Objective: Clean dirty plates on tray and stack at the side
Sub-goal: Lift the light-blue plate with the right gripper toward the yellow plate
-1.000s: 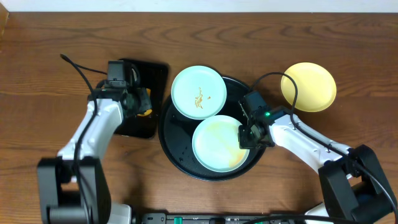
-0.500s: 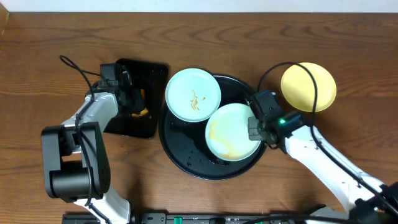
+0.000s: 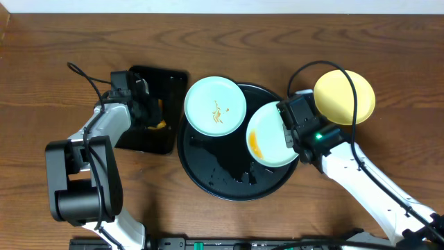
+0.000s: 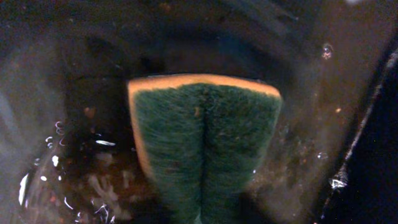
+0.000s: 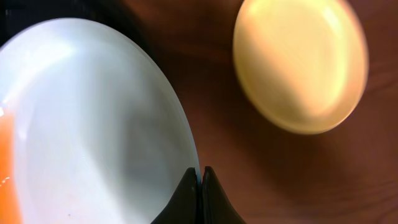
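Note:
The round black tray point(image 3: 208, 177) sits mid-table. A mint-blue plate point(image 3: 215, 105) with brown smears rests on its upper left rim. My right gripper point(image 3: 286, 132) is shut on the rim of a second mint-blue plate point(image 3: 270, 135), tilted above the tray's right side, orange sauce pooled at its lower edge; the plate also fills the left of the right wrist view point(image 5: 93, 118), pinched by the right gripper point(image 5: 200, 171). The pale yellow plate point(image 3: 344, 96) lies on the table at the right point(image 5: 300, 62). My left gripper point(image 3: 147, 110) is over the rectangular tray, shut on a green sponge point(image 4: 205, 143).
A small rectangular black tray point(image 3: 161, 83) with wet residue point(image 4: 74, 180) stands left of the round tray. Cables loop above both arms. Bare wood table lies around the trays.
My right gripper lifted the sauce-smeared mint plate off the tray and tilted it up toward the right. The left arm shifted slightly over the rectangular tray.

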Available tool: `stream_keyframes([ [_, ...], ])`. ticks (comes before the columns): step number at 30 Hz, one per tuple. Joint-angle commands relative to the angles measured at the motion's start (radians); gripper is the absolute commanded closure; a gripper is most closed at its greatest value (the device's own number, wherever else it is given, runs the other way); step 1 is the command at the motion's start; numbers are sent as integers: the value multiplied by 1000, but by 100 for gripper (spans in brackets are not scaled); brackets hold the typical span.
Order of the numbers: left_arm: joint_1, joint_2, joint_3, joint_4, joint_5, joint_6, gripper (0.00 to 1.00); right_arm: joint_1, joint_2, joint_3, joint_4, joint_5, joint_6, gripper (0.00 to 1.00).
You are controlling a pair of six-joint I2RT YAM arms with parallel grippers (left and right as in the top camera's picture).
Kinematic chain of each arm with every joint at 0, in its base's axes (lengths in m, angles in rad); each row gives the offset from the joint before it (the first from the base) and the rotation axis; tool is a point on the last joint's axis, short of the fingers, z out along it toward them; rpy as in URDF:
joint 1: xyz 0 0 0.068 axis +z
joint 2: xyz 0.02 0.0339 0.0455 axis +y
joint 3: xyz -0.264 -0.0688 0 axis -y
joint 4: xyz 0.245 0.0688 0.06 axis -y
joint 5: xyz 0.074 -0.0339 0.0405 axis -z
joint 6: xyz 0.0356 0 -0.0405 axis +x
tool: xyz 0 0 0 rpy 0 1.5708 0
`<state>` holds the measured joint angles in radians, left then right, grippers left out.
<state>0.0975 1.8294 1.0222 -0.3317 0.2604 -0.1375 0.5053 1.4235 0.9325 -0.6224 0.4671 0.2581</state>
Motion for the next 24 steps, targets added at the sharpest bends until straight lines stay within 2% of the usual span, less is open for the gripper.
stream_keyframes([
  [1, 2, 16, 5, 5, 9, 3, 49, 2, -19, 48, 22, 102, -121, 99],
  [2, 2, 16, 5, 5, 9, 3, 81, 2, -19, 56, 29, 111, -139, 99],
  [3, 2, 16, 5, 5, 9, 3, 92, 2, -19, 62, 33, 118, -150, 99],
  [5, 2, 16, 5, 5, 9, 3, 93, 2, -19, 81, 38, 135, -168, 99],
  [7, 2, 16, 5, 11, 9, 3, 46, 2, -19, 100, 40, 139, -200, 99],
  [8, 2, 16, 5, 13, 9, 3, 41, 2, -19, 109, 44, 139, -224, 99],
  [15, 2, 16, 5, 16, 9, 3, 42, 21, -19, 156, 93, 247, -406, 99],
  [24, 2, 16, 5, 16, 9, 3, 43, 134, -19, 164, 196, 369, -650, 99],
])
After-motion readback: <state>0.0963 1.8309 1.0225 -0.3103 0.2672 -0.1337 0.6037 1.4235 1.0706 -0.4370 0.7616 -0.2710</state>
